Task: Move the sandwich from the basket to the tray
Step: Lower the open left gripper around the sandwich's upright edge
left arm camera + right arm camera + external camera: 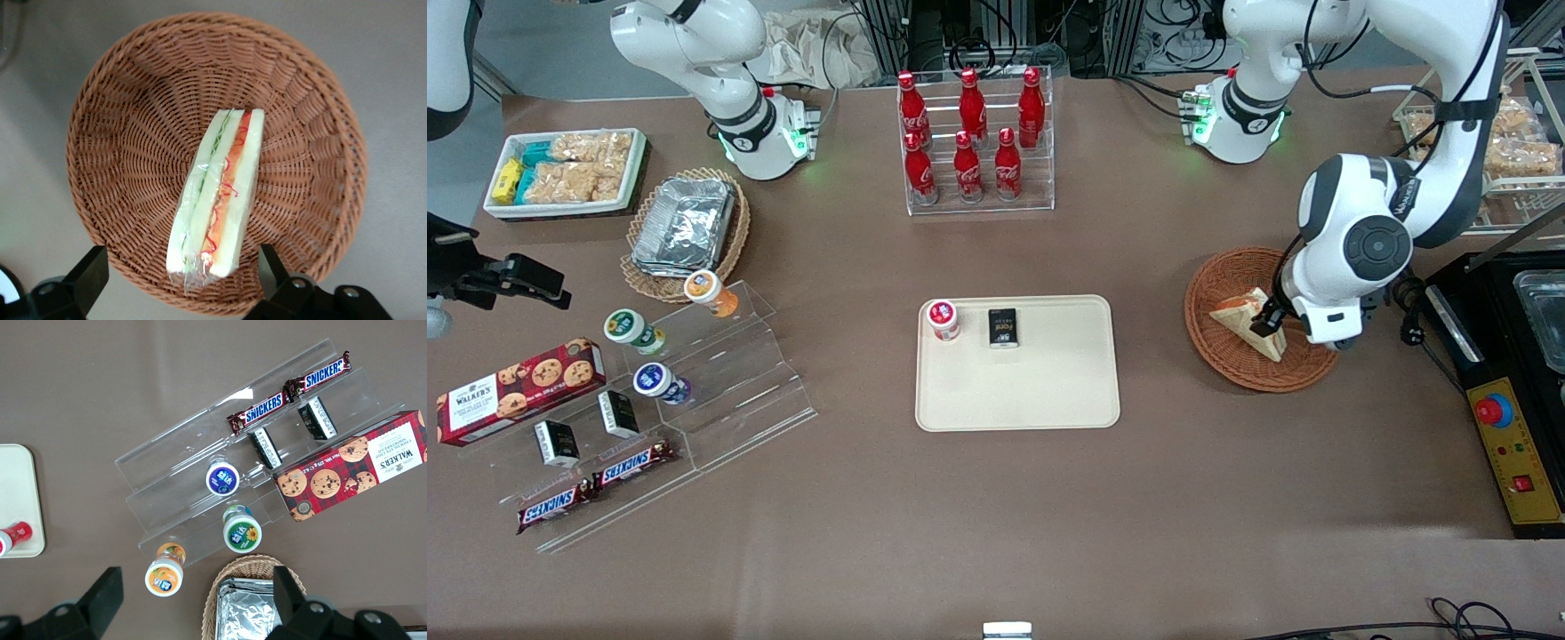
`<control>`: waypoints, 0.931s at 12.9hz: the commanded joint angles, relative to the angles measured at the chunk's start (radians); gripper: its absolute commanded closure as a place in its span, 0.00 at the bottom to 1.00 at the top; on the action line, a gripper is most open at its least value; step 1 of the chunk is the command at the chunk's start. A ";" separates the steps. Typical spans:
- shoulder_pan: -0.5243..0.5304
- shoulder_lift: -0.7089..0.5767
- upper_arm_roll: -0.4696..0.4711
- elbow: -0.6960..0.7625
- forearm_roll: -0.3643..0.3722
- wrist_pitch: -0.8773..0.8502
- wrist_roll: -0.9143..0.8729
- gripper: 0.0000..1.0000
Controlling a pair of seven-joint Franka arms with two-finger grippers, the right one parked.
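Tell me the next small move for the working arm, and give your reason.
Probably lower a little and close. The gripper hangs open above the basket, one finger on each side of the sandwich, which lies wrapped on the weave, not yet gripped. The tray has bare room for it.

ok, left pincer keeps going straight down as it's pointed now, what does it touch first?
Most likely the sandwich. The left pincer hangs open above the basket, a finger on either side of the wedge's near end. Height above it is unclear, so how soon they meet cannot be told.
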 commanded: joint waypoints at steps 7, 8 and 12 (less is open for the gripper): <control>0.005 0.028 -0.004 -0.133 0.016 0.210 -0.027 0.00; 0.005 0.035 -0.002 -0.133 0.018 0.219 -0.027 0.03; 0.003 0.045 -0.002 -0.123 0.015 0.232 -0.045 1.00</control>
